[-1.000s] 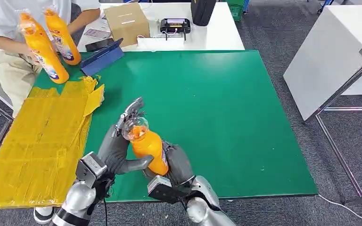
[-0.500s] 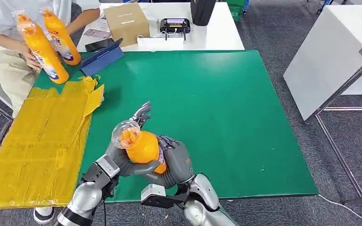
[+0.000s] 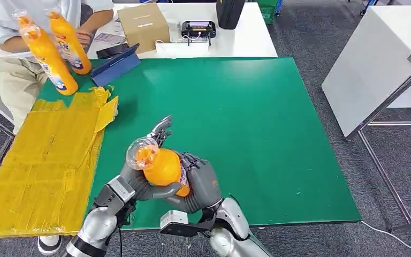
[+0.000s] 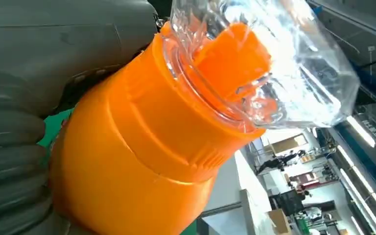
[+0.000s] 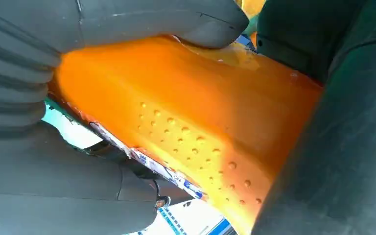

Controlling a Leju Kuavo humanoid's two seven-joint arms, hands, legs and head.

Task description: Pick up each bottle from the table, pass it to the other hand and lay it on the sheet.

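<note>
while the right hand's fingers wrap it, the orange bottle hangs over the green table.

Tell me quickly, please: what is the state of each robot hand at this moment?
Left hand: starting to close on the orange bottle, fingers not yet wrapped around its body.
Right hand: closed on the same bottle, gripping its lower part.

You see a green surface carrying a crinkled yellow sheet, two upright orange bottles and a blue tablet.
</note>
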